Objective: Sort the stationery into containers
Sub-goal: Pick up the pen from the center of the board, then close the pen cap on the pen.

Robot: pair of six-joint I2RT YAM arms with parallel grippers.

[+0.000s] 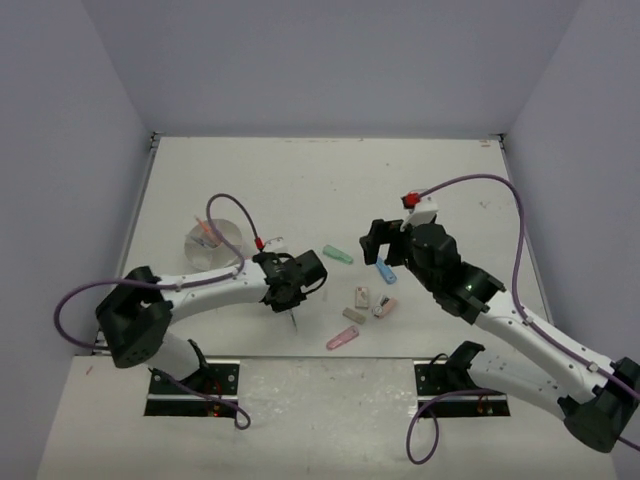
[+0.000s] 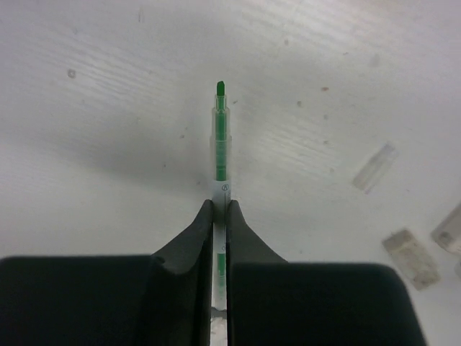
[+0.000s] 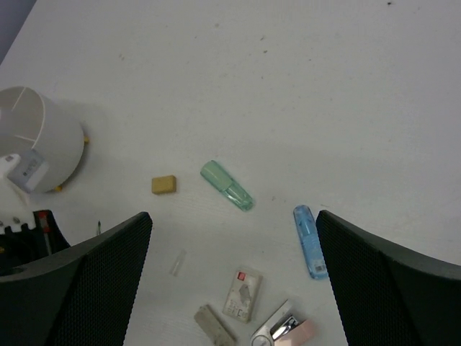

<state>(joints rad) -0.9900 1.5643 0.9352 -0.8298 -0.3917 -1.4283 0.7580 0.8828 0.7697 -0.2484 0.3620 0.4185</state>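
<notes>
My left gripper (image 1: 291, 300) (image 2: 220, 207) is shut on a thin clear pen with green ink (image 2: 221, 137), held above the table with its tip pointing away. The round white container (image 1: 213, 241) (image 3: 36, 140) stands to its left with pens inside. My right gripper (image 1: 385, 249) (image 3: 234, 277) is open and empty above a group of loose items: a green marker (image 3: 226, 185), a blue marker (image 3: 310, 241), a tan eraser (image 3: 164, 184), a white eraser (image 3: 241, 294), a grey eraser (image 3: 214, 326) and a pink and silver tool.
A small clear cap (image 3: 177, 262) (image 2: 374, 167) lies on the table near the erasers. A pink marker (image 1: 342, 340) lies close to the table's front edge (image 1: 320, 358).
</notes>
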